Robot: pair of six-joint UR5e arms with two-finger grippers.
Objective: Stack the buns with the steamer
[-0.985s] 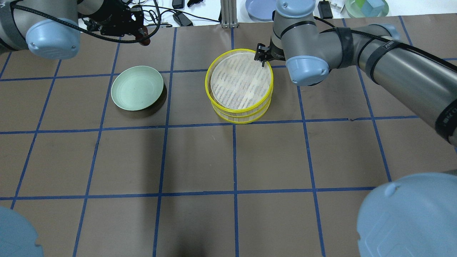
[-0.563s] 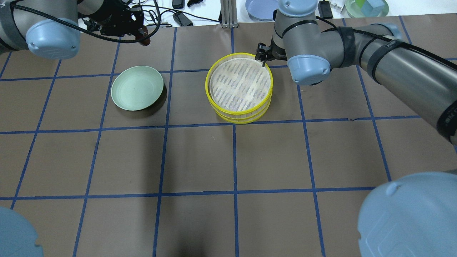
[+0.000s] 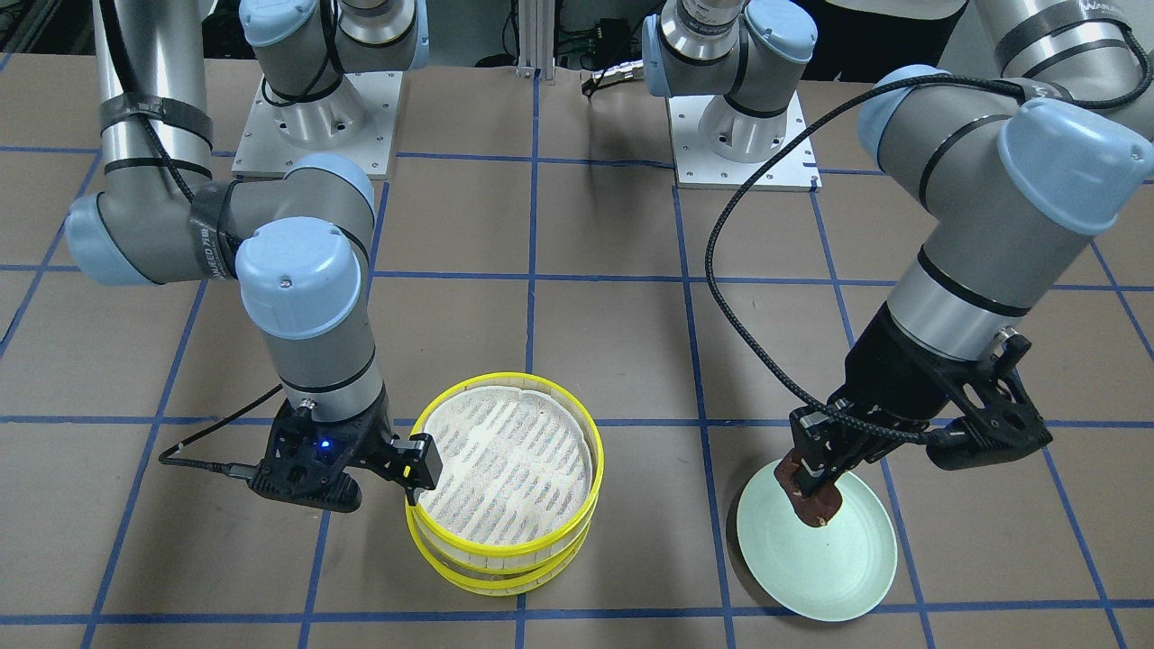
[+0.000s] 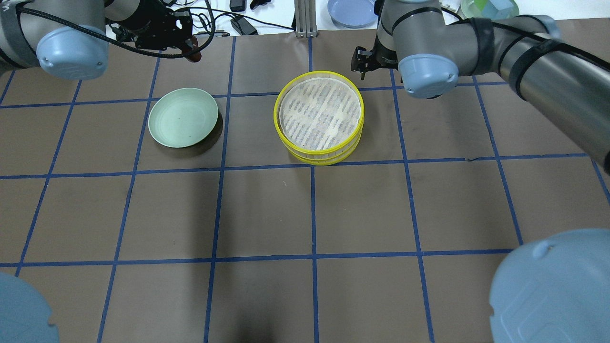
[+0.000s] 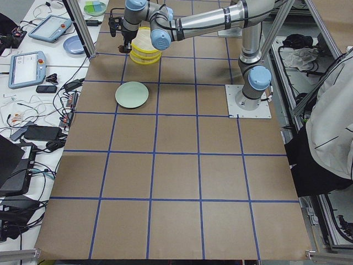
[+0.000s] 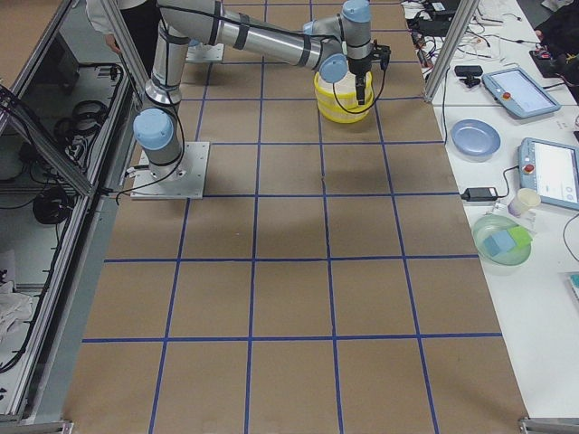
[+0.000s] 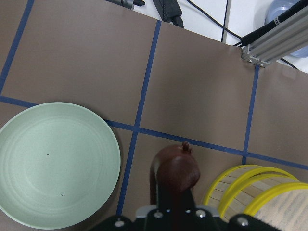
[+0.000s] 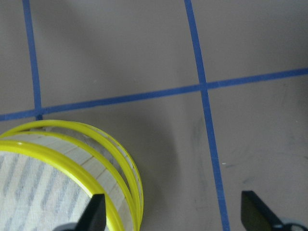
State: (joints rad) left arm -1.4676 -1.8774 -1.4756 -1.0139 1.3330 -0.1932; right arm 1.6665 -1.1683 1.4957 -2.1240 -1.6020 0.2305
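My left gripper is shut on the dark reddish-brown bun and holds it in the air near the table's far edge. In the front view the bun hangs over the empty pale green plate. The left wrist view shows the bun between the plate and the steamer. The steamer is two stacked yellow-rimmed tiers. My right gripper is open and empty, just off the steamer's far right rim. The cream-white bun is hidden.
A blue plate, a green bowl with blocks, cables and an aluminium post lie beyond the far table edge. The brown mat has a blue tape grid.
The upper steamer tier was tilted beside my open right gripper; it now sits level on the lower tier. My right gripper is still open and has drawn back a little. The left arm is still.
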